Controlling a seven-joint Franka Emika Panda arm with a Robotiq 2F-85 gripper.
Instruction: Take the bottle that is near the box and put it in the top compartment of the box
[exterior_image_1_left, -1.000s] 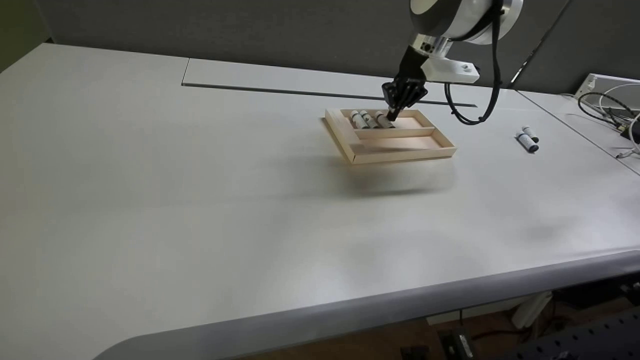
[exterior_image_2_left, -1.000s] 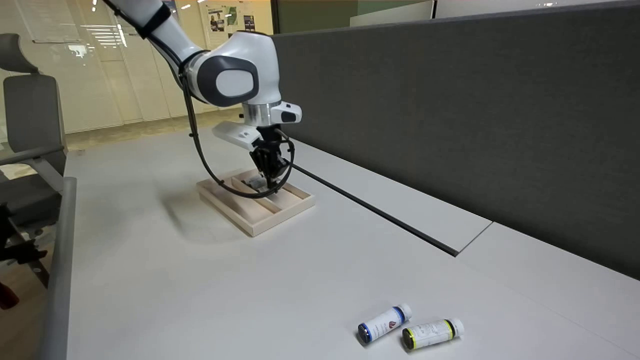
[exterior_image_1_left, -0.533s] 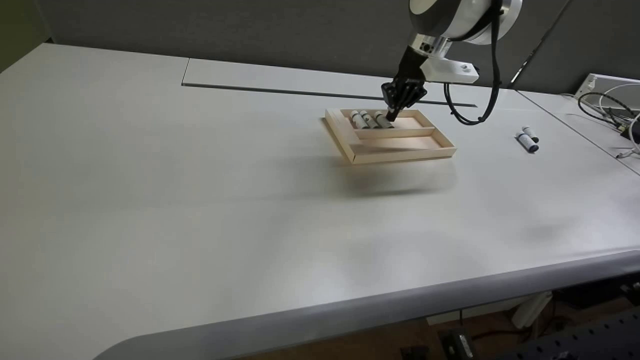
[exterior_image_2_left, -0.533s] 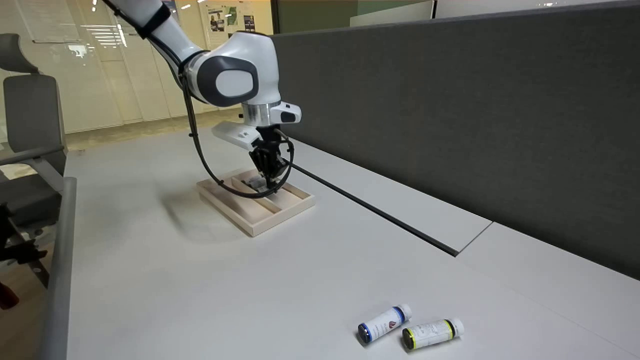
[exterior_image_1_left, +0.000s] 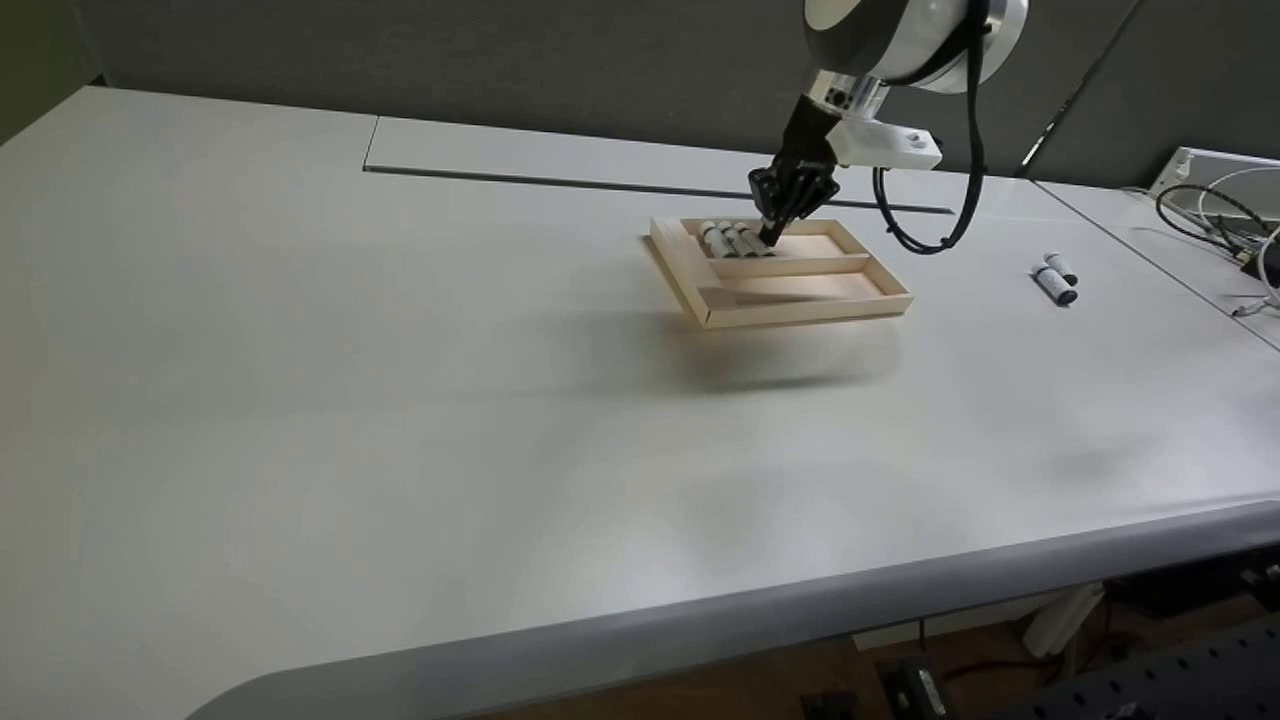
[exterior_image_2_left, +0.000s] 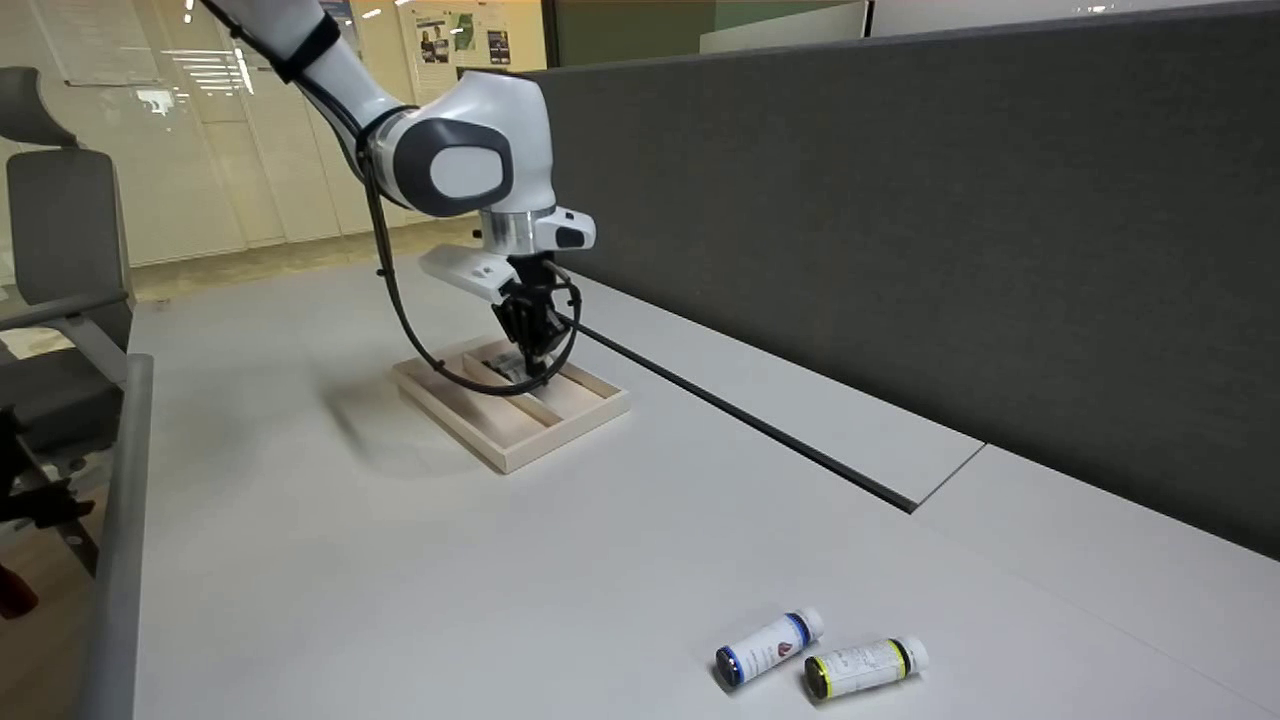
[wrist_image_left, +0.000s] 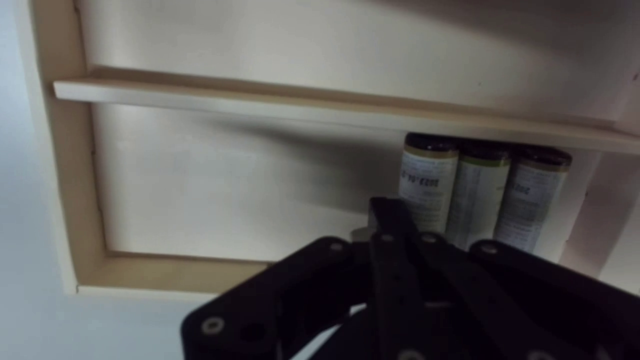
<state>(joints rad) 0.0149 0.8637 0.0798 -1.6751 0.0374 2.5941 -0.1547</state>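
The tan wooden tray, the box (exterior_image_1_left: 805, 312), lies on the table; it also shows in the wrist view (wrist_image_left: 280, 104), split by a divider. Three small pale bottles with dark ends lie side by side in its rear compartment (wrist_image_left: 200, 175). The bottle (wrist_image_left: 426, 185) closest to my gripper touches or nearly touches its neighbour; in an exterior view it is the rightmost of the row (exterior_image_1_left: 757, 243). My gripper (wrist_image_left: 392, 205) is shut and empty, its fingertips down inside the compartment against or just beside that bottle. In the wrist view the fingers hide the bottles' lower ends.
Two more bottles lie on the table away from the tray, one blue-banded (exterior_image_2_left: 768, 648) and one yellow-banded (exterior_image_2_left: 866, 668). A grey partition (exterior_image_2_left: 900, 250) stands behind the table. A cable loop (exterior_image_2_left: 385, 280) hangs from the arm. More cables (exterior_image_1_left: 1220, 210) lie at the table's far side.
My shut gripper has moved sideways along the compartment, leftward in both exterior views. The bottle beside it has shifted towards the other two, closing the gap. The tray has not moved.
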